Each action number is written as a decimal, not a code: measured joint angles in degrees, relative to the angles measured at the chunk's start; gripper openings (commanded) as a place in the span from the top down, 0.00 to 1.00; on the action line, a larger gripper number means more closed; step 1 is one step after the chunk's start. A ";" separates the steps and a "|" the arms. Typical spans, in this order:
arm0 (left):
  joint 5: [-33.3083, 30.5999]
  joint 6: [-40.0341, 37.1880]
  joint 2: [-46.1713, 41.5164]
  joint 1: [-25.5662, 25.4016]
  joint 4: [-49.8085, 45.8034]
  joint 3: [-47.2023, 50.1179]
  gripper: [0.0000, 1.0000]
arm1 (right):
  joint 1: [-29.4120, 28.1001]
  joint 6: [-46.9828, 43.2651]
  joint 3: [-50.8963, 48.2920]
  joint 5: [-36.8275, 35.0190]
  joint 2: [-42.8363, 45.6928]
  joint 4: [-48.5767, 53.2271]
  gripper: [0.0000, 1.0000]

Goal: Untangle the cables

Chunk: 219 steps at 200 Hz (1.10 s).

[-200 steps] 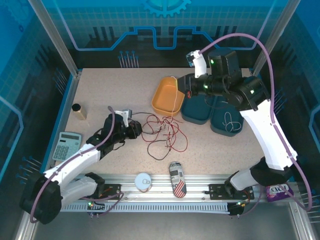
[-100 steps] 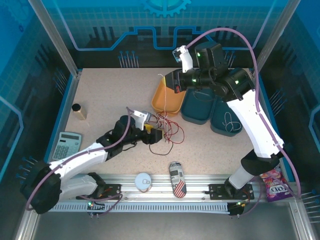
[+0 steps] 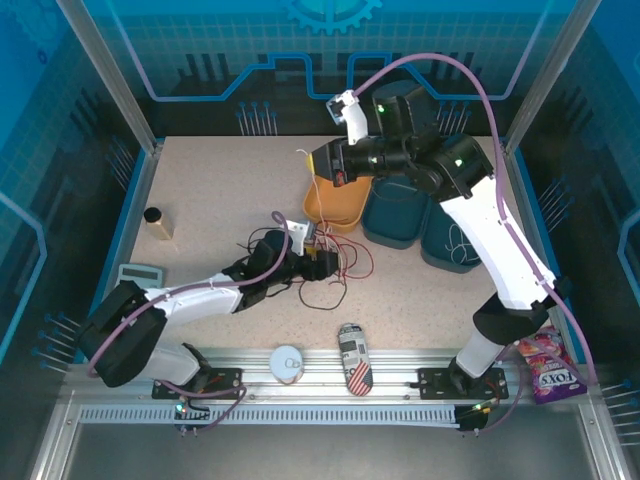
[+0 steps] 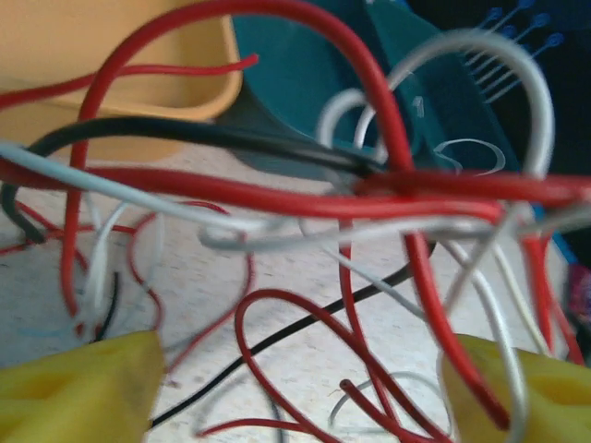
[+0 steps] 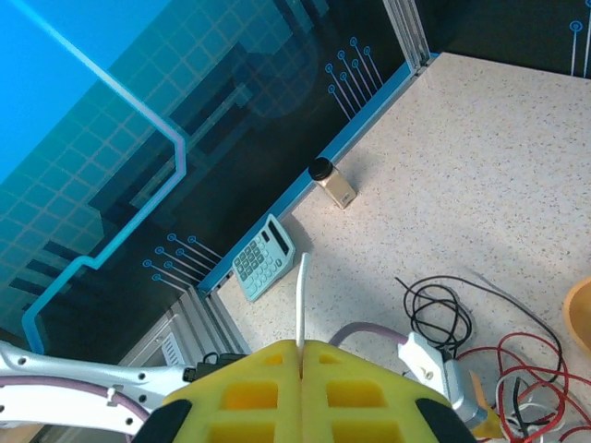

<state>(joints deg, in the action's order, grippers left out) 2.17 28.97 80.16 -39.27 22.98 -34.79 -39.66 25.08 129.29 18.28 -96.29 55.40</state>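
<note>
The cables (image 3: 352, 262) lie tangled mid-table, directly ahead of the left gripper (image 4: 295, 388), whose fingers are spread and grip nothing. The right gripper (image 5: 300, 346), high above the tangle, is pinched closed on a white cable (image 5: 301, 286) hanging down to it.

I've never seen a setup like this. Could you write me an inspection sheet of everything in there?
Surface: speckled beige table, no spills seen.
Job's things: red, black and white cable tangle mid-table; a white loop lies in a teal bin.
Clutter: orange bin, second teal bin, calculator, black-capped bottle, can, snack bag.
Grippers: left gripper open amid the tangle; right gripper shut on a white cable, raised beside the orange bin.
Cables: lilac hoses along both arms.
Surroundings: blue patterned walls, aluminium frame.
</note>
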 measured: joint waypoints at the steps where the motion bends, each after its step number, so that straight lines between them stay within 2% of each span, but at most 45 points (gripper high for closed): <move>1: -0.13 0.24 0.07 0.00 0.02 0.00 0.37 | -0.02 0.02 0.09 0.00 -0.09 0.02 1.00; 42: -7.39 6.40 2.56 0.44 -0.55 0.33 0.46 | -0.11 0.15 4.92 -2.32 -0.59 1.73 1.00; 65: -9.70 10.62 2.69 2.32 -0.35 2.25 0.59 | -0.09 0.11 6.25 -4.55 0.85 2.08 1.00; 95: -10.80 15.39 3.13 6.69 -0.39 5.07 0.82 | -0.09 0.00 6.49 -6.38 3.69 2.71 1.00; 115: -10.99 17.79 3.13 9.53 -0.37 6.86 0.89 | -0.04 -0.09 6.47 -7.23 5.31 2.95 1.00; 130: -11.02 19.52 3.02 11.39 -0.61 7.89 1.00 | -0.02 -0.11 6.47 -7.37 6.12 3.02 1.00; 197: -10.99 20.63 -2.78 21.59 -5.73 11.63 1.00 | 4.52 -0.11 7.32 -6.91 7.65 3.34 1.00; 219: -10.97 20.59 -5.29 23.56 -7.50 12.17 1.00 | 4.98 -0.11 2.51 -7.82 11.10 2.75 1.00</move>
<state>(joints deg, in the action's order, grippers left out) -8.80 49.56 74.87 -15.70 15.49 -22.61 -34.68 24.97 131.81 10.46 -85.19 58.15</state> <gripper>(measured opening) 0.072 0.062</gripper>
